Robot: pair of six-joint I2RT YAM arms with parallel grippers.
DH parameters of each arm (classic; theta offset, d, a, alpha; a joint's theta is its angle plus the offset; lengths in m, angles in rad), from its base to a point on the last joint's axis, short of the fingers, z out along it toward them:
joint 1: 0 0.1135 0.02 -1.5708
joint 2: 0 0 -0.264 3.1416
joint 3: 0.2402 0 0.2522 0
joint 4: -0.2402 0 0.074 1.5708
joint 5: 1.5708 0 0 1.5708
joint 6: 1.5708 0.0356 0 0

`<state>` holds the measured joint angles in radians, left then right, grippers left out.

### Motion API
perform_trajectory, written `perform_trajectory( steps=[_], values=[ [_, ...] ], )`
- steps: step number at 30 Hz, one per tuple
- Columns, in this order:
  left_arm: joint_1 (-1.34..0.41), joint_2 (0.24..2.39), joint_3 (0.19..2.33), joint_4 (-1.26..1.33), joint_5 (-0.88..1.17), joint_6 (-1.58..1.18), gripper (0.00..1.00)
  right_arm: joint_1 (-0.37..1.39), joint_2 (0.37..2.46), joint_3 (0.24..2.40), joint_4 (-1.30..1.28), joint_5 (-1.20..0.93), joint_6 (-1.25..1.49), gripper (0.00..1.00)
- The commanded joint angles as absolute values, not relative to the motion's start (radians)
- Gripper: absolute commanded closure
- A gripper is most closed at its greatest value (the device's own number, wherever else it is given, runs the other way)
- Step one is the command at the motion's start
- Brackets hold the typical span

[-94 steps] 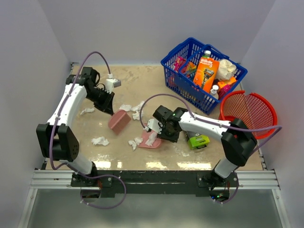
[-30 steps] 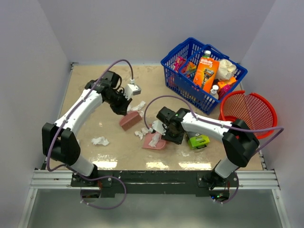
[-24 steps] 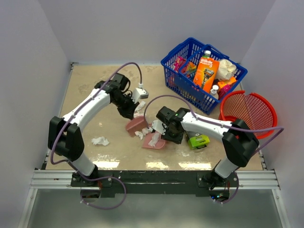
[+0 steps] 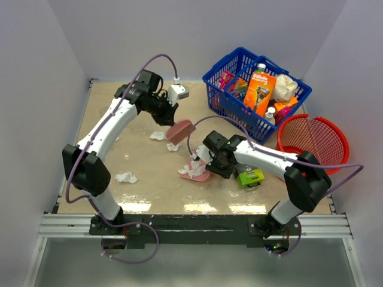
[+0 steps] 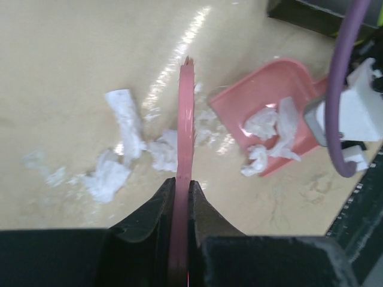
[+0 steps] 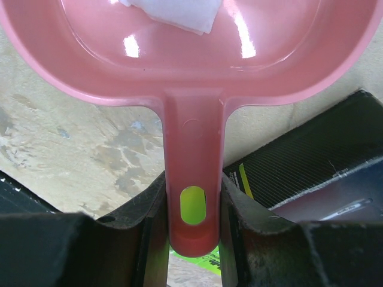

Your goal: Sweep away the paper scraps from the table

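I pinch the sweeper [image 5: 186, 119] in my left gripper [image 5: 179, 191], paper scraps [image 5: 128, 119] to its left, ready to push them into the dustpan [image 6: 191, 60] that my right gripper [image 6: 192, 203] clamps by the handle.

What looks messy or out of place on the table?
Crumpled paper scraps lie scattered on the table: one alone near the front left, and a few beside the pink sweeper. Some already sit in the pink dustpan. Nothing looks broken or spilled.

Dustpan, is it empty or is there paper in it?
Not empty. The left wrist view shows a few white scraps lying in the dustpan; more lie on the table beside it.
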<state>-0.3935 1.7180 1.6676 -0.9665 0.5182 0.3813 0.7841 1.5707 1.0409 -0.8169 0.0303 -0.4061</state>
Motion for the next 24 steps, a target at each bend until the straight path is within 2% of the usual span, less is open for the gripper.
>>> perform_trajectory(
  steps=[1, 6, 9, 24],
  values=[
    [-0.393, 1.678, 1.759, -0.980, 0.283, 0.454, 1.00, 0.779, 1.578, 1.045, -0.793, 0.003, -0.384, 1.00],
    [-0.396, 1.695, 1.761, -1.028, 0.131, 0.538, 1.00, 0.779, 1.585, 1.046, -0.790, 0.003, -0.374, 1.00],
    [-0.397, 1.712, 1.753, -1.048, 0.115, 0.551, 1.00, 0.779, 1.591, 1.049, -0.790, 0.003, -0.370, 1.00],
    [-0.436, 1.784, 1.678, -1.071, 0.331, 0.477, 1.00, 0.781, 1.600, 1.060, -0.788, 0.003, -0.364, 1.00]
  ],
)
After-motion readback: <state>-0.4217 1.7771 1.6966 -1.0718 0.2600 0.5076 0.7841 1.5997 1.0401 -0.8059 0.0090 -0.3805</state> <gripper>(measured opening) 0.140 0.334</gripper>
